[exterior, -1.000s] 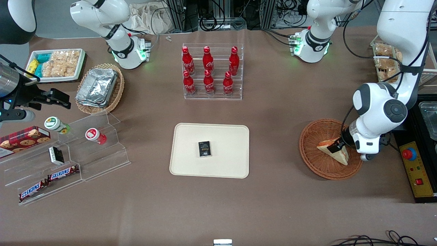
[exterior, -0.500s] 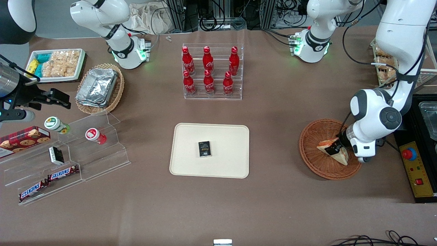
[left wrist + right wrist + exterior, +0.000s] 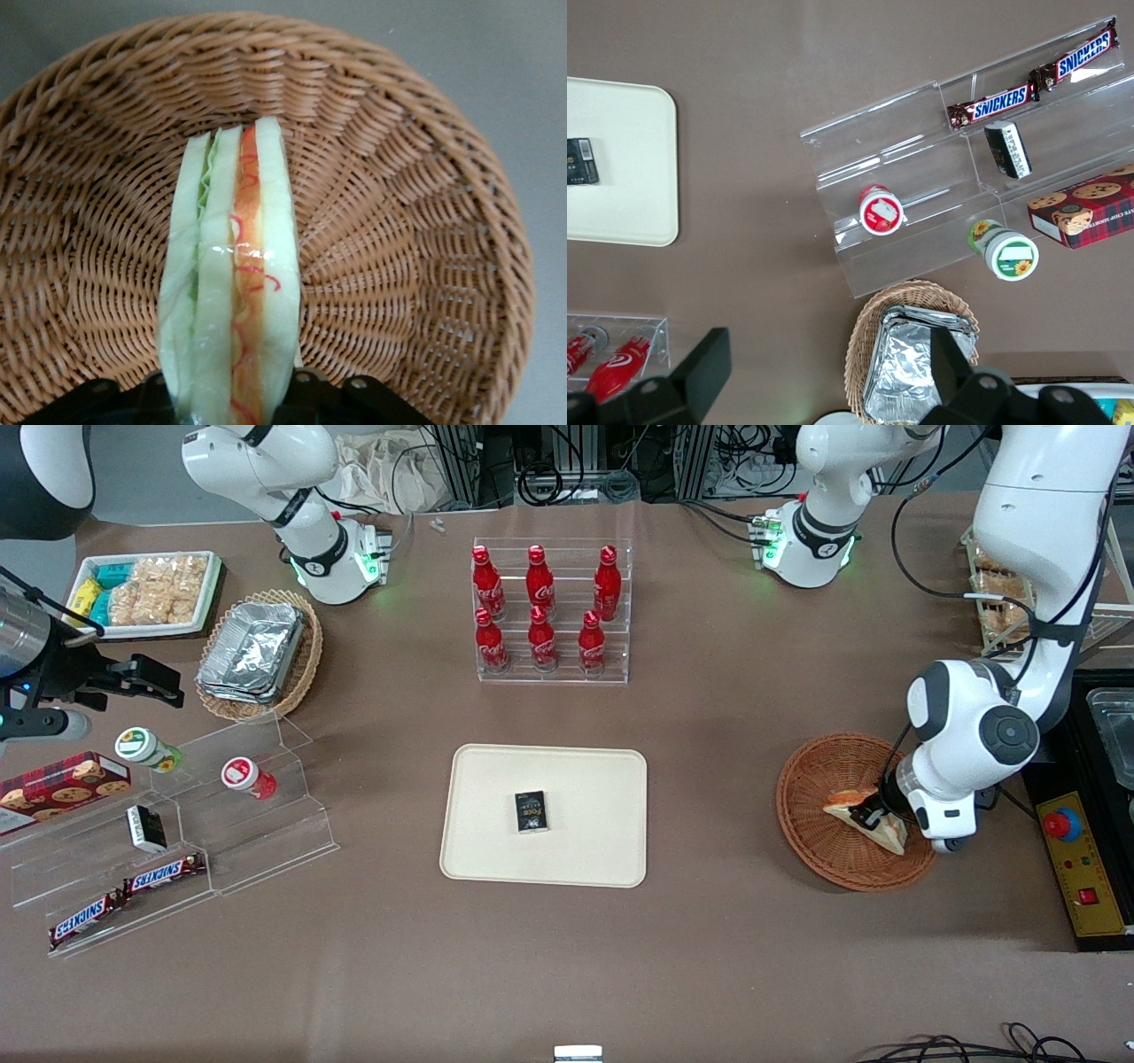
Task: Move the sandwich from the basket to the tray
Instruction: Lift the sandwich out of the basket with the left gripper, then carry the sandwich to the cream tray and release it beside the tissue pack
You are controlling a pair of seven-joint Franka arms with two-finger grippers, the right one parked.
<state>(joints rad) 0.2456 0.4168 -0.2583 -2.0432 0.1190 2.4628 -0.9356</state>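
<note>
Over the last second the gripper [image 3: 873, 812] settles lower into the basket [image 3: 819, 837], jaws now closed on the sandwich [image 3: 866, 821], which remains inside, well apart from the tray [image 3: 585, 850]; lift is judged next.

**Open tabletop from basket to tray; one small box on the tray**

The left arm's gripper [image 3: 873, 812] sits low inside the round reddish-brown wicker basket [image 3: 819, 779], its fingers closed on the triangular white-bread sandwich [image 3: 858, 813], hemmed by the basket's raised woven rim. Between basket and flat cream-beige rectangular tray [image 3: 585, 850] lies bare brown table. A small black box [image 3: 531, 811] occupies the tray's middle; bare tray surface surrounds it.
</note>
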